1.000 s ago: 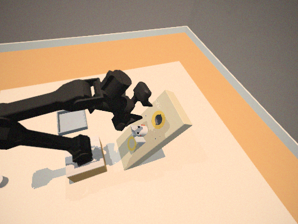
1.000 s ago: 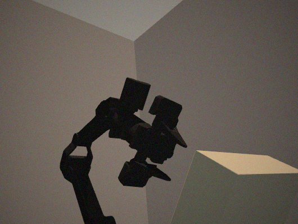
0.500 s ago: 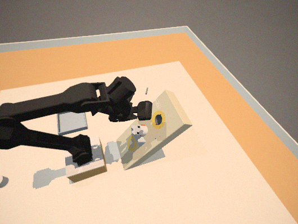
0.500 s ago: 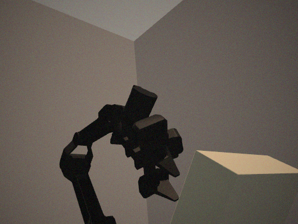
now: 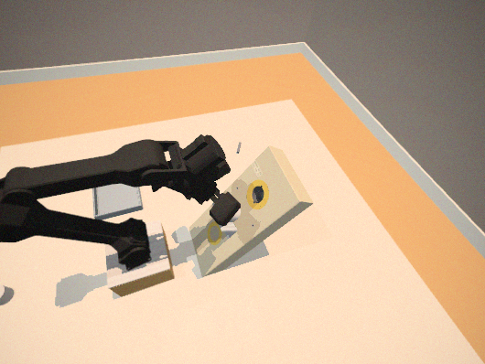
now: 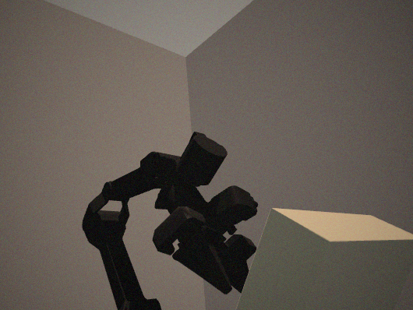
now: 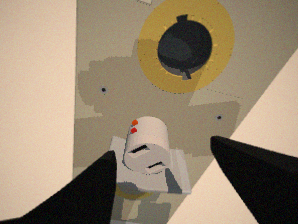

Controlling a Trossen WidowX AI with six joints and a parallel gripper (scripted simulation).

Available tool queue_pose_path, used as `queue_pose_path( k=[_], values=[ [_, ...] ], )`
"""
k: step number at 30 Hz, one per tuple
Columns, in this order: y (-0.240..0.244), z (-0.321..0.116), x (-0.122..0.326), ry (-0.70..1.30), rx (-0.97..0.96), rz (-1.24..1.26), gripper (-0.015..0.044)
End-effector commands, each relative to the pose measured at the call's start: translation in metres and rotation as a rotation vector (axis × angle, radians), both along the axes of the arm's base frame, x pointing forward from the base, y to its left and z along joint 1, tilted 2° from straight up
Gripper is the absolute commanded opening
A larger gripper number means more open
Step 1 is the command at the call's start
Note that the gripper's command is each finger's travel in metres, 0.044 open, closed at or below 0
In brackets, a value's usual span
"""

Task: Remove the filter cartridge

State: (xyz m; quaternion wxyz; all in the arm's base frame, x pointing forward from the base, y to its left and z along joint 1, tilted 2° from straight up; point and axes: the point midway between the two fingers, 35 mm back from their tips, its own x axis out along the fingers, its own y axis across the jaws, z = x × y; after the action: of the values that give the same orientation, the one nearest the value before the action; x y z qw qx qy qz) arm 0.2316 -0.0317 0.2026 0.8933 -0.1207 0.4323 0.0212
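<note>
Cartridge (image 7: 148, 142) prob. light, rigid, maybe slippery; grip round sides w/ open jaws (image 5: 214, 198) (image 6: 236, 291), nr slotted end.

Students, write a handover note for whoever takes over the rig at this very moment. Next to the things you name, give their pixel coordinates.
Gripper (image 5: 221, 215) (image 6: 234, 290) (image 7: 163, 149): jaws open, nothing held.
Cartridge (image 5: 236, 216) (image 7: 149, 135): at the grey ledge (image 5: 229, 230) (image 7: 182, 170) on the panel (image 5: 284, 183) (image 6: 312, 273) (image 7: 100, 50).
Tray (image 5: 118, 201): beside the arm.
Done: cartridge out of its hole (image 5: 258, 194) (image 7: 185, 47).
Left: probably grip it, set it on the tray floor, release, back off.
</note>
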Motion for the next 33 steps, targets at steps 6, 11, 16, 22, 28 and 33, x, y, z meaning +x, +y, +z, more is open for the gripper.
queue_pose_path(
  k=[6, 11, 16, 22, 28, 33],
  values=[
    [0.001, -0.028, -0.011, 0.083, 0.216, -0.306, 0.0305],
    [0.0, -0.031, -0.008, 0.083, 0.216, -0.306, 0.0305],
    [0.0, -0.037, -0.003, 0.082, 0.216, -0.306, 0.0305],
    [-0.001, -0.045, 0.003, 0.082, 0.216, -0.306, 0.0305],
    [-0.002, -0.054, 0.008, 0.081, 0.216, -0.306, 0.0305],
    [-0.002, -0.06, 0.012, 0.081, 0.216, -0.306, 0.0305]
  ],
)
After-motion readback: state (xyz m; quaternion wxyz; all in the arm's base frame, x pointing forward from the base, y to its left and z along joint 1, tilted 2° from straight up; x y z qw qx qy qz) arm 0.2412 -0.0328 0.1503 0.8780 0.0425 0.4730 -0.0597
